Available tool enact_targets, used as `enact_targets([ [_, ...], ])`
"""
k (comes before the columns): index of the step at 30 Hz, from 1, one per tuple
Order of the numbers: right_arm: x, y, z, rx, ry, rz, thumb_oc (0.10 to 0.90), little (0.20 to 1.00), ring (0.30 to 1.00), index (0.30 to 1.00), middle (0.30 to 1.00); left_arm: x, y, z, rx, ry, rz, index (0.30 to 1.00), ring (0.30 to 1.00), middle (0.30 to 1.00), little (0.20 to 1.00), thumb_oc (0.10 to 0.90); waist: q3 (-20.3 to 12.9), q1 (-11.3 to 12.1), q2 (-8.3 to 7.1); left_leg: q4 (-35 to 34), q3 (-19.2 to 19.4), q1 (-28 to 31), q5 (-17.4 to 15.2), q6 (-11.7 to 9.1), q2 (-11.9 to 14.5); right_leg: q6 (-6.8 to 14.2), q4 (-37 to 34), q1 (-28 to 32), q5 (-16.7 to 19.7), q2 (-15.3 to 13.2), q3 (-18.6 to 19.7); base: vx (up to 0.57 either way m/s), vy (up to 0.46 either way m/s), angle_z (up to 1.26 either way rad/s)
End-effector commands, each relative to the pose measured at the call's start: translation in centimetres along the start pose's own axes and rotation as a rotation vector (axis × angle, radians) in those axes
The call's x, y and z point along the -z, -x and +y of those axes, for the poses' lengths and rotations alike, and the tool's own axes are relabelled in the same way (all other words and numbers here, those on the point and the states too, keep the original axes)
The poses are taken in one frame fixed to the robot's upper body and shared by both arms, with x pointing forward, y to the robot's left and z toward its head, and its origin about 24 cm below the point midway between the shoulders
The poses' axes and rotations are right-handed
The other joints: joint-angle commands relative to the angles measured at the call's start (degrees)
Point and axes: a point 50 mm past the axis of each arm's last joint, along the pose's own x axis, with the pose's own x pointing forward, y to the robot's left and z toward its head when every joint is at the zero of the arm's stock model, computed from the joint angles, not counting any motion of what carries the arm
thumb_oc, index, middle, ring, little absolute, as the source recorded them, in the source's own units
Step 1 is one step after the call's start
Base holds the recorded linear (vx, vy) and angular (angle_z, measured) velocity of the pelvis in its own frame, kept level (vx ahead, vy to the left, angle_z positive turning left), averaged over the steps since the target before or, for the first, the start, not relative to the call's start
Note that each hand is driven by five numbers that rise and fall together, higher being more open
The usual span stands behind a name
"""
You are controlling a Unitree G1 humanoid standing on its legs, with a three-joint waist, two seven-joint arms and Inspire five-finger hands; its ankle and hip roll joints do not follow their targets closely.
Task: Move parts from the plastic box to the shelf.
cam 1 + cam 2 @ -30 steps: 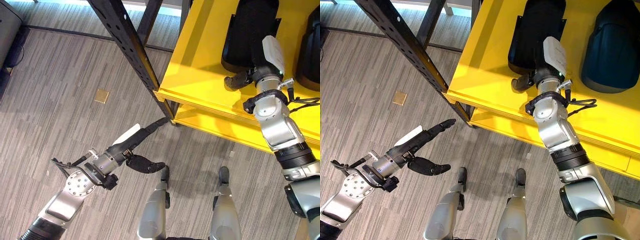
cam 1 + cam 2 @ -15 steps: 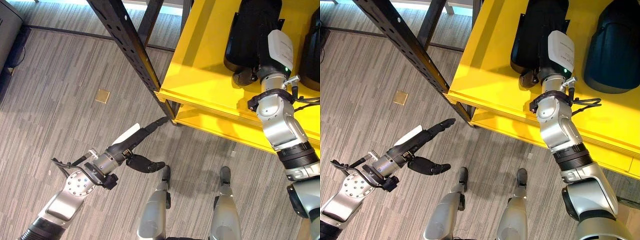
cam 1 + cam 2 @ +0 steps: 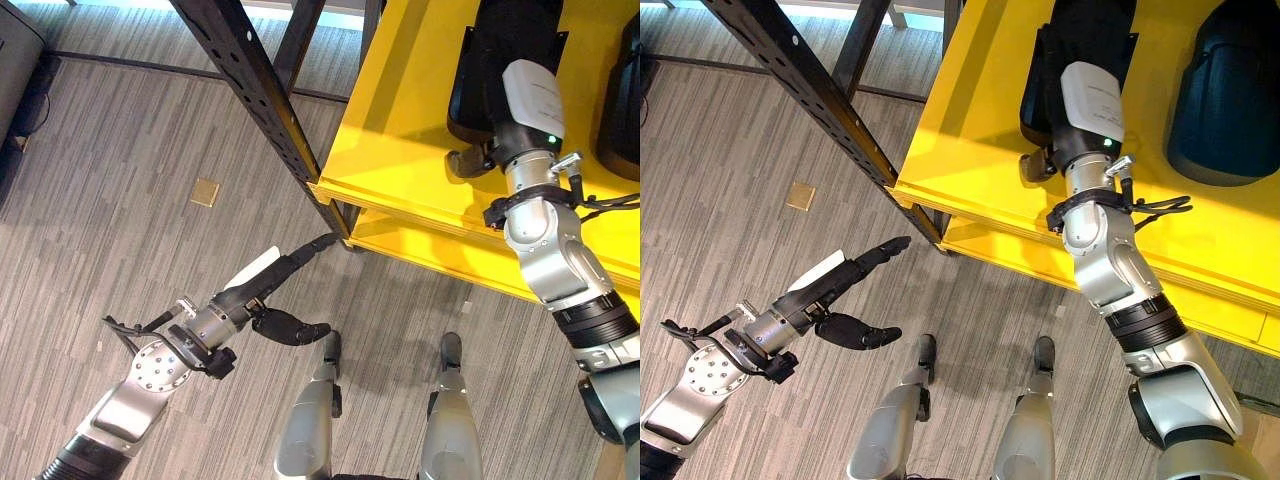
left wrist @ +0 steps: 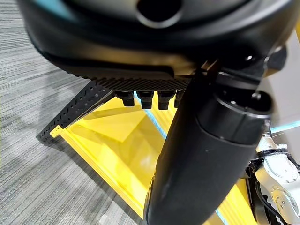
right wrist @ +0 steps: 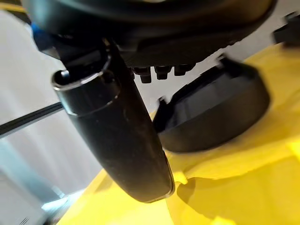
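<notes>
Down at your left, the left hand (image 3: pixel 262 300) hangs over the grey floor (image 3: pixel 110 200) with fingers straight and thumb apart, holding nothing. Next comes the black upright post (image 3: pixel 262 100) of the yellow shelf (image 3: pixel 400 150). On that top board lies 1 black part (image 3: pixel 490 70), its long axis running away from you toward the back. Your right hand (image 3: pixel 478 158) sits at its near end, fingers relaxed and apart from it. A 2nd dark part (image 3: pixel 1230 95) lies further right.
</notes>
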Motion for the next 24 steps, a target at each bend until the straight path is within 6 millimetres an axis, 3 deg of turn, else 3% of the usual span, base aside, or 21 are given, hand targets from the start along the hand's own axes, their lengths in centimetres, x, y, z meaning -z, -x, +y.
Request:
enact_targets([
  [1,-5.1,-1.0,-5.6,0.178,0.064,-0.269,0.900,1.000,1.000,1.000,1.000,-3.7,-0.5,0.1,-0.063,0.015,-0.216,1.000,1.000,1.000,1.000,0.900,-1.7,0.0,0.67,3.7,3.8,2.1,-8.3,4.0,-0.5,-1.6,7.6,-0.7,-8.8,-0.1,0.0,0.00,0.000,0.00],
  [7,-5.9,-0.5,-4.4,0.072,0.057,-0.299,0.900,1.000,1.000,1.000,1.000,-3.6,-0.5,0.1,-0.058,0.010,-0.212,1.000,1.000,1.000,1.000,0.900,-1.9,0.0,0.19,3.6,3.9,2.2,-8.3,4.1,-0.4,-1.5,7.5,-0.6,-8.6,0.0,-0.3,0.00,0.000,0.00],
  [15,-6.5,0.3,-4.5,0.086,0.078,-0.346,0.900,1.000,1.000,1.000,1.000,-3.6,-0.3,0.2,-0.076,0.003,-0.215,1.000,1.000,1.000,1.000,0.900,-1.8,-0.4,-0.31,3.3,4.3,2.4,-8.2,4.2,-0.1,-1.6,7.2,-0.5,-8.5,0.2,-0.2,0.00,0.000,0.00],
  [24,-9.6,4.4,-8.7,0.363,-0.020,-0.622,0.900,1.000,1.000,1.000,1.000,-3.6,0.4,0.4,-0.184,0.010,-0.206,1.000,1.000,1.000,1.000,0.900,-3.9,-2.1,-0.51,1.1,5.3,5.3,-8.3,3.7,0.7,-1.5,5.2,1.7,-8.3,0.9,0.4,0.02,0.020,-0.04],
])
